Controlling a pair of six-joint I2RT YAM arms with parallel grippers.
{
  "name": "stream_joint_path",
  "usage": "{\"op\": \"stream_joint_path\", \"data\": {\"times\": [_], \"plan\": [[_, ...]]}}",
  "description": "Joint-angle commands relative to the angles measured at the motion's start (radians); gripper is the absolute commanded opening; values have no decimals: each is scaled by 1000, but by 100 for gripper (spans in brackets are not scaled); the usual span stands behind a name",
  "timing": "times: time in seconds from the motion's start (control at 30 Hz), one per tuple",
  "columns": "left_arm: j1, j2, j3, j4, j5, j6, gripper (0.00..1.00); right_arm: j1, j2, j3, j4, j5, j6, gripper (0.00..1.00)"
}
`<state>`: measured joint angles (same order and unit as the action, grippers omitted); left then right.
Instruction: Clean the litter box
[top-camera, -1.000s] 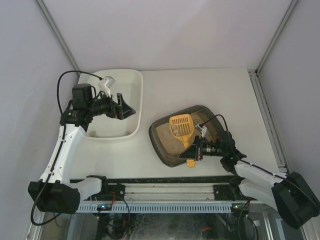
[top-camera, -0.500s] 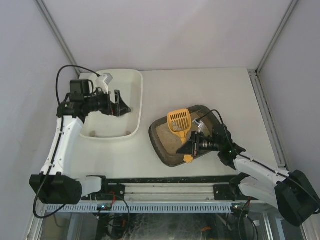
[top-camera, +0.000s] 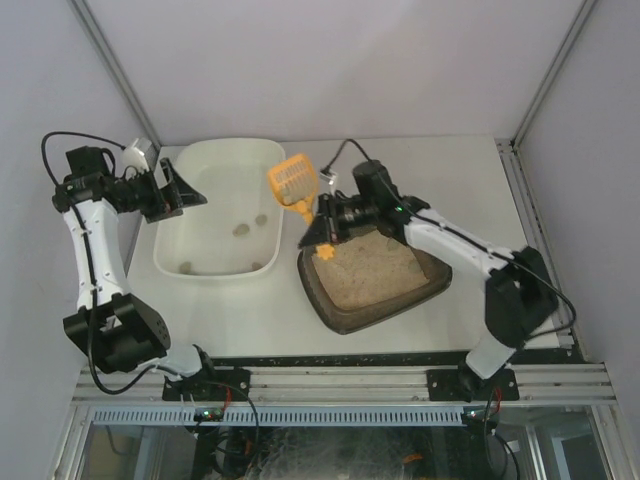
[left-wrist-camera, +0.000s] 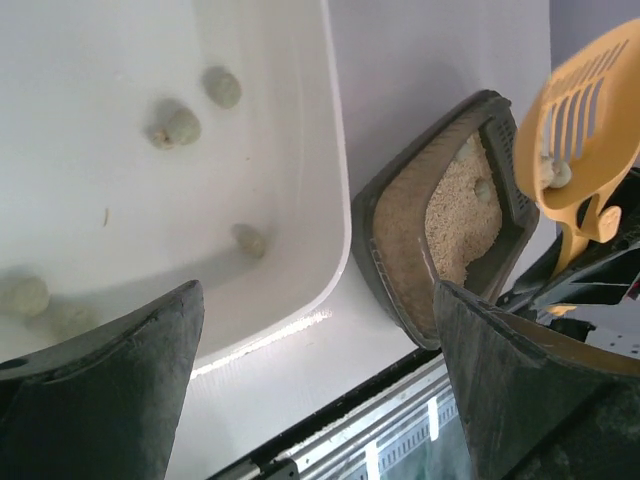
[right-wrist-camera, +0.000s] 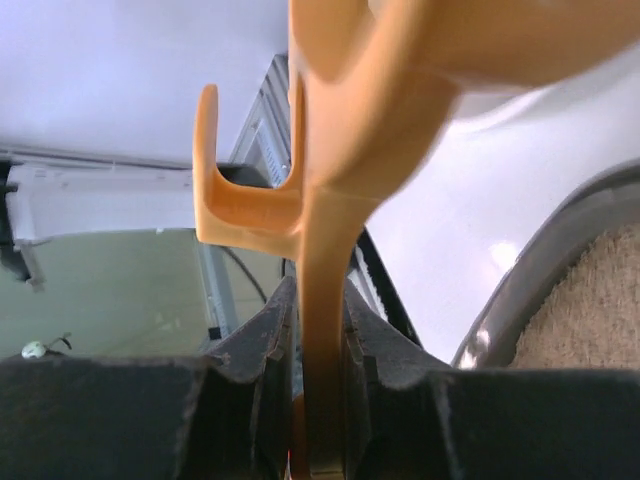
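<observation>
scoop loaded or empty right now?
Loaded: the left wrist view shows a pale clump lying in the yellow scoop, in its slotted head. The right hand is shut on its handle.

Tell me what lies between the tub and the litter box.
Only bare table, clear in the top view; the scoop hangs above its far end.

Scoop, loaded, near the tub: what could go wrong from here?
1. The scoop head sits about at the white tub rim, not well over it, so the clump it carries could drop on the table.
2. The right gripper pinches only the thin handle, so the scoop could twist and spill early.
</observation>
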<state>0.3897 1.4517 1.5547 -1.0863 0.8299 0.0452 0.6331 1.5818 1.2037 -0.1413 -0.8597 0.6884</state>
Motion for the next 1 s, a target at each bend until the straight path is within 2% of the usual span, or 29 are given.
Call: {"op": "stream_joint_path", "data": {"times": [0.0,0.13,0.33,0.53,0.67,0.83,0.97], "plan": [[84,9,41,-71,-12,-9,100,103,230,339,-353,147,-216,0],[168,15,12,-85,3,-8,100,195,437,627,-631,315,-295,0],[243,37,-27,-129,52,49,100,303,564,782,-781,574,-338,0],[261,52,-28,-165,55,97,100,417,589,832,-865,981,-402,0],[261,56,-34,-159,46,103,100,493,664,949,-952,1306,-445,0],[261,52,-56,-146,38,107,100,566,736,1022,-965,1555,-545,0],[261,39,-64,-142,16,115,100,617,765,1015,-914,1736,-650,0]]}}
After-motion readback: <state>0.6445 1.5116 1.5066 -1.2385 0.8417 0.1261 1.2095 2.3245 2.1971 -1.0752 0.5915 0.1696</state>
